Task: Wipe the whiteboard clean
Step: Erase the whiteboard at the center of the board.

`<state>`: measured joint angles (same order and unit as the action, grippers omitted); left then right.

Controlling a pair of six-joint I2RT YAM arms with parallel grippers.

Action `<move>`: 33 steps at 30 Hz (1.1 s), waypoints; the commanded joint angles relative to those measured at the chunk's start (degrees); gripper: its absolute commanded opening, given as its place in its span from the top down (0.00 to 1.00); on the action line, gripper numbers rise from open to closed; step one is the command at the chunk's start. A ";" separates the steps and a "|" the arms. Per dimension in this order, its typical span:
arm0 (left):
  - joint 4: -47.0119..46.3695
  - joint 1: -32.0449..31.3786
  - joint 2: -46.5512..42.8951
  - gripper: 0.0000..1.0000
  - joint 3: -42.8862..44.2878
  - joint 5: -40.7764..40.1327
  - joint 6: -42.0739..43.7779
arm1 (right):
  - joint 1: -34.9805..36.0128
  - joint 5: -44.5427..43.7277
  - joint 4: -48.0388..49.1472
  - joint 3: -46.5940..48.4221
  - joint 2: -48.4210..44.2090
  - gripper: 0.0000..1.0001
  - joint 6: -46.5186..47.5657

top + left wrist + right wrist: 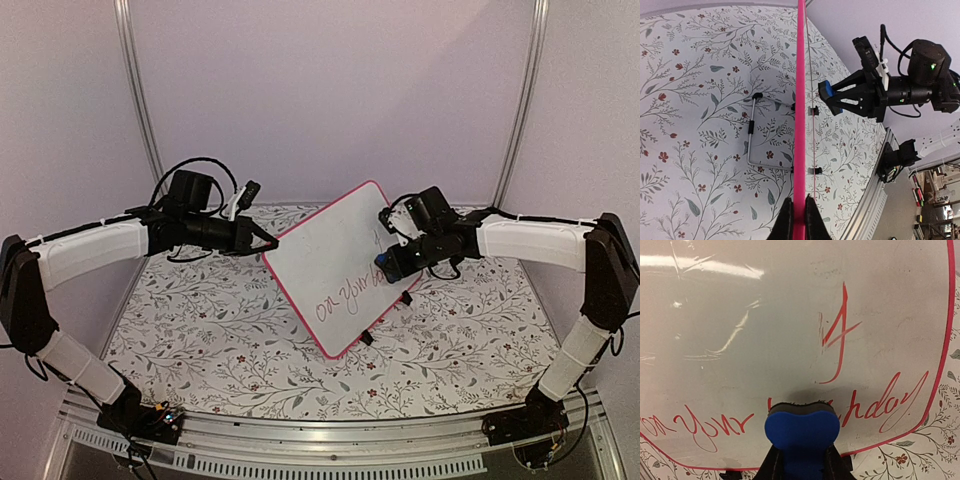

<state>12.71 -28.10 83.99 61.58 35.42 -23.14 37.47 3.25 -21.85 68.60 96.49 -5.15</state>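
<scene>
The whiteboard [335, 265] stands tilted above the floral table, its pink-red frame around a white face with red handwriting along the lower part. My left gripper [268, 241] is shut on the board's left edge; the left wrist view shows the pink frame [800, 100] edge-on between my fingers [785, 220]. My right gripper [392, 262] is shut on a blue eraser [801, 430], whose dark felt pad is held just off the whiteboard [790, 315] in the middle of the writing. The upper part of the face shows a red mark like a 4 and faint smears.
A metal wire stand [752, 135] sticks out behind the board, and small black clip feet [367, 338] sit on its lower edge. The table's metal front rail [330, 440] runs between the two arm bases.
</scene>
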 commanded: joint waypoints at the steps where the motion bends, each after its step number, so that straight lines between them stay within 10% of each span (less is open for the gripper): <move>1: -1.48 0.12 -1.60 1.00 -0.37 1.69 2.28 | 0.23 -1.83 0.22 2.07 -1.36 1.00 -0.44; 18: -1.46 0.03 -2.00 1.00 -0.41 1.71 2.28 | -1.44 -4.78 -3.85 20.95 8.26 1.00 2.14; 33: -1.46 0.10 -1.56 1.00 -0.29 2.36 2.17 | -3.55 2.50 -0.36 9.82 9.12 1.00 2.11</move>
<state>12.91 -27.88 83.94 61.43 35.11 -23.49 33.95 4.25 -20.47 83.77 106.17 -2.98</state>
